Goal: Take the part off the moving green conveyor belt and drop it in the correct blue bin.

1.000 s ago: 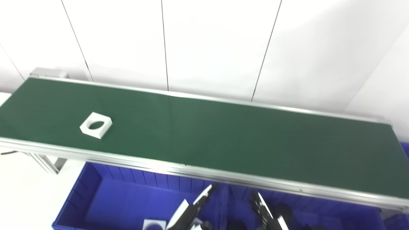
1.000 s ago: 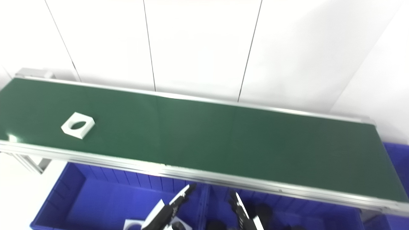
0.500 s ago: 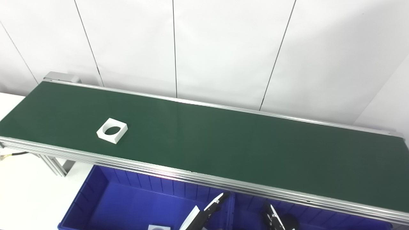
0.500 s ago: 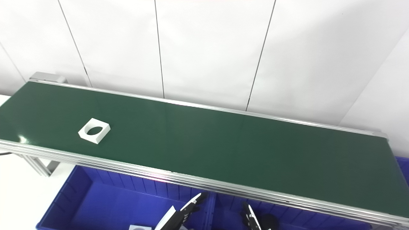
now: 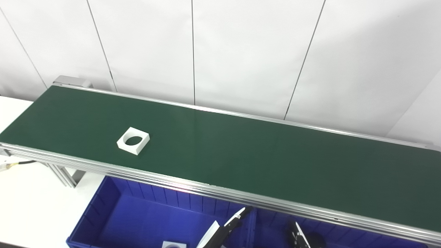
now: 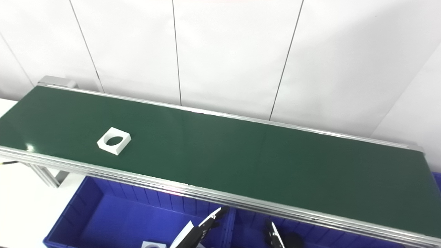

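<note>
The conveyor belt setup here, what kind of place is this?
Probably a parts-sorting test cell or lab rather than a full factory: a long green conveyor belt in an aluminium frame carries one white square part with a round hole, with blue plastic bins below its near edge, against plain white wall panels.

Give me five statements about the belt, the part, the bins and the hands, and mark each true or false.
1. The white part lies on the green belt, toward its left end. True.
2. The part is a solid disc. False: it is a square block with a round hole through it.
3. The left robot hand grips the part. False: it is low over the blue bins, apart from the part.
4. A similar white part lies in the left bin. True.
5. The right robot hand reaches over the belt. False: only its fingertips show, below the belt, over the right bin.
</note>
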### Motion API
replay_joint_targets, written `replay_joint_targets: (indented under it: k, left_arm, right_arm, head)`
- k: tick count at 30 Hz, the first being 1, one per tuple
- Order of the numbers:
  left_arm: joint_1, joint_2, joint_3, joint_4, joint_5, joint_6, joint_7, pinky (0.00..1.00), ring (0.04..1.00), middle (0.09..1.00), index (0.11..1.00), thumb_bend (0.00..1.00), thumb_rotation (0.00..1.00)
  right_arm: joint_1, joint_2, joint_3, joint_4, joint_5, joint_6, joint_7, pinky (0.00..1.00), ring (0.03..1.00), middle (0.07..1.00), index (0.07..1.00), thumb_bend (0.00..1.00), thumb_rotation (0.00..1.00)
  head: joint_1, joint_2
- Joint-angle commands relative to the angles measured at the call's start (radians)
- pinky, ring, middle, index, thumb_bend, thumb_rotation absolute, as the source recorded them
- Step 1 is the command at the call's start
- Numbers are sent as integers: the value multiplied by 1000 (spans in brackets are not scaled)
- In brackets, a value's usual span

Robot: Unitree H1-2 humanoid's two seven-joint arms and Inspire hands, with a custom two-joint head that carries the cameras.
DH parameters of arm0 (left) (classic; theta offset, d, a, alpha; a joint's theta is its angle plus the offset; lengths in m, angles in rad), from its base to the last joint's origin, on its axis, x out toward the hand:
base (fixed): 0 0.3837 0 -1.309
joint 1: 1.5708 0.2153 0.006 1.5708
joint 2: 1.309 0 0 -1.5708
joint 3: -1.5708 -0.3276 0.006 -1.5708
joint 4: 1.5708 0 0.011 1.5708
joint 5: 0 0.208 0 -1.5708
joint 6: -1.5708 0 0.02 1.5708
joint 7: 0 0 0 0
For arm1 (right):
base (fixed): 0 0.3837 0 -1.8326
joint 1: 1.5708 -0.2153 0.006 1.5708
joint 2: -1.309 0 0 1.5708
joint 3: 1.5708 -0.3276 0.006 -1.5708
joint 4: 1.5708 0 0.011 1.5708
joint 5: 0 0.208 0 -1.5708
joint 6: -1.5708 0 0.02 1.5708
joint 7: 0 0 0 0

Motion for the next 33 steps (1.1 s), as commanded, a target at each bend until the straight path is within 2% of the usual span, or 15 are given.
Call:
replay_joint_targets:
  k: [1, 5, 8, 15, 21, 25, 30, 33]
  left_arm:
    - [-17, -9, -10, -56, -7, -34, 18, 929, 962, 959, 946, 941, 908]
    - [-9, -11, -10, -139, -25, -34, 26, 878, 931, 925, 915, 906, 839]
    - [-2, -12, -2, -196, -52, -34, 11, 835, 897, 894, 891, 950, 789]
    - [-9, 19, 4, -342, 18, -34, 16, 812, 848, 840, 868, 992, 780]
    - [-20, 14, 29, -432, 34, -33, -22, 788, 840, 825, 841, 1000, 750]
    - [-30, 12, 63, -482, 48, -26, -58, 788, 859, 842, 843, 1000, 745]
    - [-87, 16, 141, -533, 82, -14, -80, 834, 881, 865, 878, 980, 705]
    - [-130, 10, 184, -552, 69, -1, -94, 854, 889, 875, 889, 965, 669]
  right_arm:
    - [-18, 7, -11, -8, 19, -49, 15, 973, 981, 1000, 1000, 862, 923]
    - [-27, 7, -12, 0, 8, -49, 12, 968, 977, 1000, 1000, 857, 934]
    - [-32, 8, -10, 3, 4, -49, 11, 959, 968, 1000, 1000, 847, 944]
    - [-36, 16, -9, 9, 6, -49, 14, 975, 965, 1000, 1000, 844, 939]
    - [-33, 18, -15, 0, 15, -49, 27, 986, 972, 1000, 1000, 859, 929]
    - [-35, 18, -15, 4, 14, -49, 30, 980, 967, 1000, 1000, 858, 933]
    - [-31, 20, -14, -5, 13, -49, 30, 981, 961, 1000, 1000, 866, 927]
    - [-32, 21, -12, -3, 12, -49, 30, 981, 960, 1000, 1000, 863, 923]
  head:
    - [12, -2]
    - [28, -6]
    - [26, -7]
    - [20, 0]
    - [25, 2]
    - [26, 6]
    - [29, 10]
    - [28, 10]
